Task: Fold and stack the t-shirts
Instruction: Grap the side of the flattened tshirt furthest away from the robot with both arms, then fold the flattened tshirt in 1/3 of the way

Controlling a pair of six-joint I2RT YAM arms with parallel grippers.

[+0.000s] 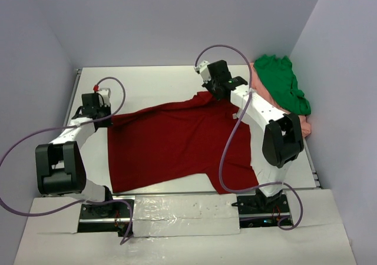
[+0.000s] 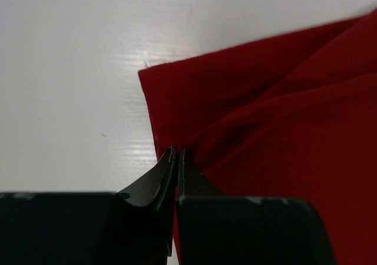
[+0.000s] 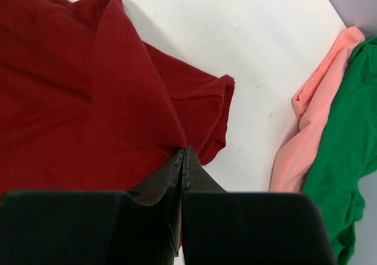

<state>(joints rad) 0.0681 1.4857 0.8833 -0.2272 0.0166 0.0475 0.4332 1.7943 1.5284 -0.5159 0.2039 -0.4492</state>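
The dark red t-shirt (image 1: 177, 144) lies spread across the middle of the table. My left gripper (image 1: 100, 119) is shut on its left edge, and the left wrist view shows the jaws (image 2: 177, 150) pinching the red cloth (image 2: 265, 123) near a corner. My right gripper (image 1: 213, 93) is shut on the shirt's far edge, where the right wrist view shows a raised fold of red cloth (image 3: 118, 100) at the closed jaws (image 3: 182, 150). The bright green t-shirt (image 1: 283, 82) lies bunched on the salmon pink t-shirt (image 1: 303, 126) at the far right.
The white table (image 1: 153, 82) is walled by grey panels at the back and both sides. In the right wrist view the pink shirt (image 3: 312, 129) and green shirt (image 3: 347, 159) lie just right of the red shirt's sleeve. Purple cables loop off both arms.
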